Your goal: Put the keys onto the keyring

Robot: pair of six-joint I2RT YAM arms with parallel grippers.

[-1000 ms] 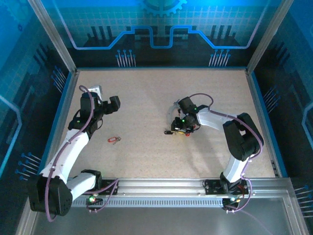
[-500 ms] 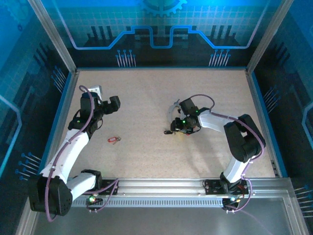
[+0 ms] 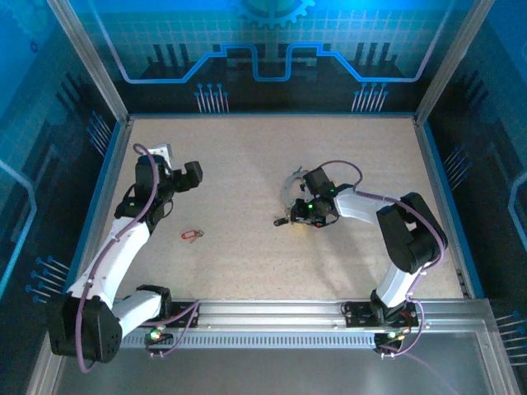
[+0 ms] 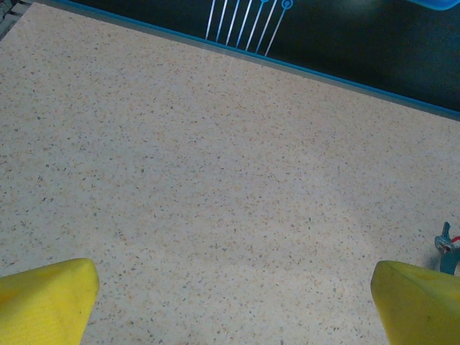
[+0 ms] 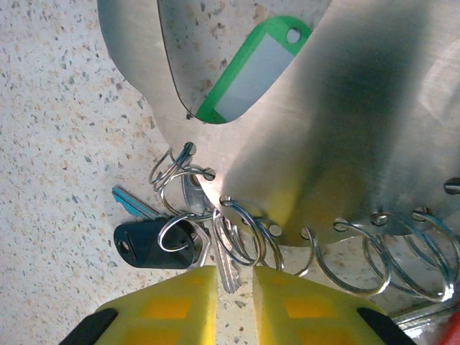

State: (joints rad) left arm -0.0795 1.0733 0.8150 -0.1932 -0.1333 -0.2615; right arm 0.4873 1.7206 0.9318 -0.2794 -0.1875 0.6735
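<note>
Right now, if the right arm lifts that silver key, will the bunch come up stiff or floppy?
Probably floppy: the silver key seems strung on loose wire rings hooked through the metal plate, so the black fob would likely dangle. The thin, smooth blade may slip or pivot in the right gripper.

From above, at the near edge, we overlook the whole table [image 3: 247, 164]; both wrist cameras face that same table, the right one very close
</note>
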